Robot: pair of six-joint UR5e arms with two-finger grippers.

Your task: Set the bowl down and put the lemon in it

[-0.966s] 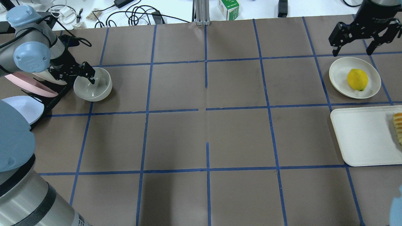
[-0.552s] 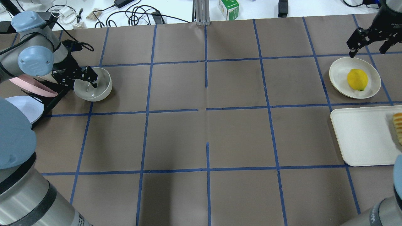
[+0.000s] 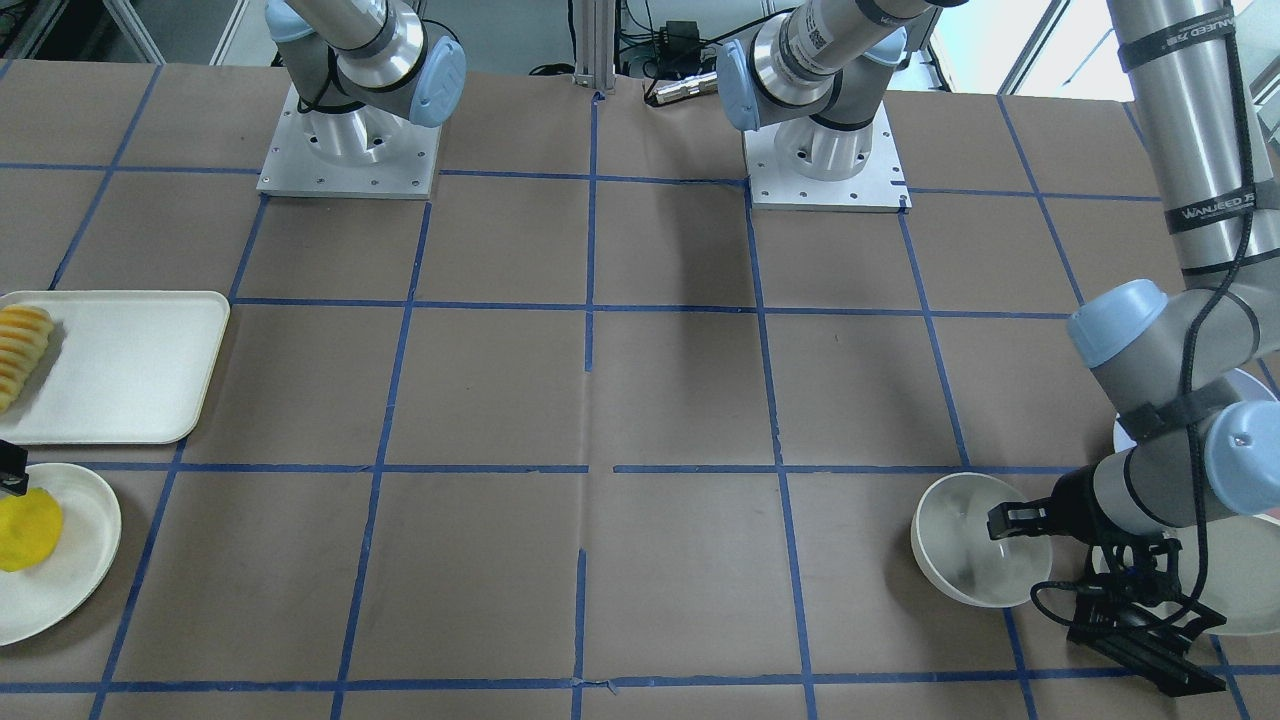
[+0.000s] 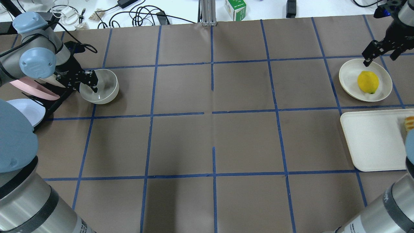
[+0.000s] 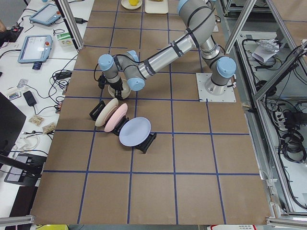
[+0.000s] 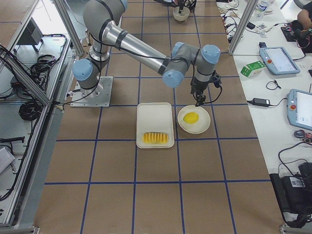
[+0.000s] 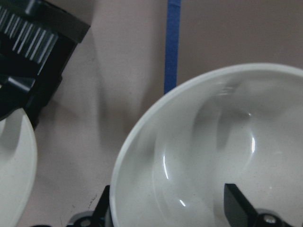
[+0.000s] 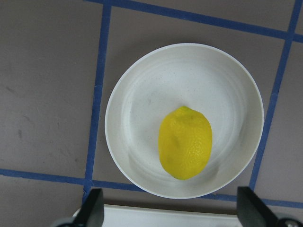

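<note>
As seen from the overhead camera, the left gripper point(image 4: 88, 83) sits at the rim of the bowl point(image 4: 106, 87), straddling its wall on the side nearest the plate rack point(image 4: 55, 103). The wrist view shows one finger point(image 7: 241, 208) inside the glossy off-white basin. The other finger is outside, just beside the outer wall. The jaws stand well apart, far wider than the thin rim between them, so no firm clamp on the bowl is evident. The bowl lies at the robot's left end of the table point(image 4: 181, 142), on brown paper marked with a blue tape grid, just beside the rack. I cannot tell whether its base rests fully on the paper. The rack carries a cream plate point(image 5: 106, 112), a pink plate point(image 5: 117, 117) and a blue plate point(image 5: 134, 132), all on edge. At the opposite end, the right gripper point(image 4: 381, 57) hangs above the far rim of a flat cream plate point(image 4: 347, 76). Its fingers are spread wide and grip nothing. The lemon point(image 4: 368, 82) lies on that plate, a little off centre, clear of both fingers and well apart from the bowl. Next to the plate, on the robot's side, is a white rectangular tray point(image 4: 372, 142). A row of pale yellow-orange sliced food point(image 3: 22, 355) lies along the tray's outer edge.
</note>
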